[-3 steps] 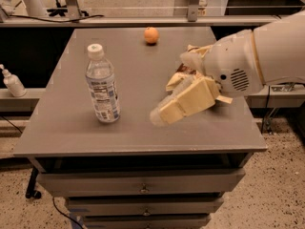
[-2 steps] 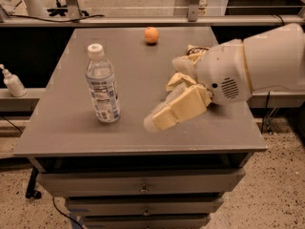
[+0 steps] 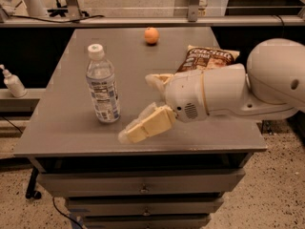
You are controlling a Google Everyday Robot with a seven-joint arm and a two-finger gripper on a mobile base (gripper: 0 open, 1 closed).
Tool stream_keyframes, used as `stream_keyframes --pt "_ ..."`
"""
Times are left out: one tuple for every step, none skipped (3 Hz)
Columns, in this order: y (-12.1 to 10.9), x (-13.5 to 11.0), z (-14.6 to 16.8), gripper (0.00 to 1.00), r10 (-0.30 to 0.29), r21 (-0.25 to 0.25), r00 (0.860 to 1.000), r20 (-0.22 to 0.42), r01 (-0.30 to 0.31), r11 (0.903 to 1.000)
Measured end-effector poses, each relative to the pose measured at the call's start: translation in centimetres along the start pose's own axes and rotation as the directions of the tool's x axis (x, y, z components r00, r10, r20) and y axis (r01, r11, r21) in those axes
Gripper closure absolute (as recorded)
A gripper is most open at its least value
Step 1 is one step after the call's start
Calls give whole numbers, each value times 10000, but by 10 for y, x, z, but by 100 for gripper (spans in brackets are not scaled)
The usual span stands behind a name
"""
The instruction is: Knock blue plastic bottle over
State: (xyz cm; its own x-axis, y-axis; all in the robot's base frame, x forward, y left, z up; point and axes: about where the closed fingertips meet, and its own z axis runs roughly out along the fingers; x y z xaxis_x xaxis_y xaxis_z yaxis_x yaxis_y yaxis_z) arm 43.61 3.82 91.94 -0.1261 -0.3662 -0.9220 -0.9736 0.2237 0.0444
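Note:
The blue plastic bottle [image 3: 102, 90] stands upright on the left half of the grey table [image 3: 71, 128]. It is clear, with a white cap and a blue-and-white label. My gripper [image 3: 136, 109] is just right of the bottle, low over the table, with a small gap between them. Its cream fingers [image 3: 147, 125] are spread open and hold nothing. The white arm [image 3: 228, 92] reaches in from the right.
A chip bag [image 3: 208, 58] lies behind the arm at the table's right. An orange [image 3: 151, 35] sits near the far edge. A small white pump bottle [image 3: 12, 83] stands on a ledge left of the table. Drawers are below the tabletop.
My gripper has moved left across the table towards the bottle, uncovering the chip bag behind it. The bottle still stands upright in the same place.

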Motion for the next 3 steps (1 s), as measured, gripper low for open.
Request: stream_keyframes --pt "-14 8 19 0 -242 223 9975 664 228 9995" --pt "-29 9 38 0 -384 513 9878 1511 310 9982" --pt "-38 1 62 0 -462 609 9712 2336 328 9976"
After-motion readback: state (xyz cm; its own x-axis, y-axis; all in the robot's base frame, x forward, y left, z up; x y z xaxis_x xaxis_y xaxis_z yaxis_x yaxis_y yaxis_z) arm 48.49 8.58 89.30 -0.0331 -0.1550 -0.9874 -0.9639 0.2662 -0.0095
